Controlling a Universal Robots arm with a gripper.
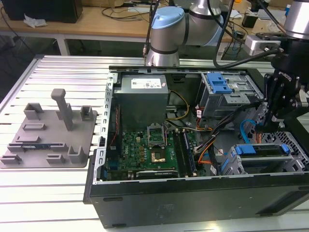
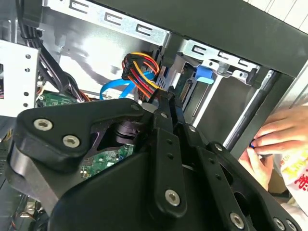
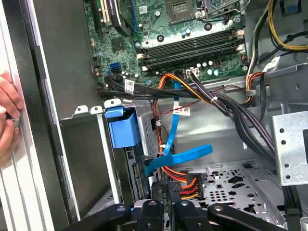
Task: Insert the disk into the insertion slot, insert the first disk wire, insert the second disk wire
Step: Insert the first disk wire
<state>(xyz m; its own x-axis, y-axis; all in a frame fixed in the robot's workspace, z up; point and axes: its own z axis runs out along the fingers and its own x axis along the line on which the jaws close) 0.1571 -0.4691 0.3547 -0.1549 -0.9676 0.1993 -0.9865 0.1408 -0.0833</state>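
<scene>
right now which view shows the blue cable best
First wrist view: the blue cable shows most of its length, down from the motherboard. Exterior view shows a loop; second wrist view, a short bend.

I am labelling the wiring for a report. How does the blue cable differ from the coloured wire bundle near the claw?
The blue cable is one flat band of a single colour; the wire bundle is several thin wires in red, orange, yellow and black. The blue cable is not in the claw; the wire bundle's black plug appears pinched in it. Both end close together near the claw.
</scene>
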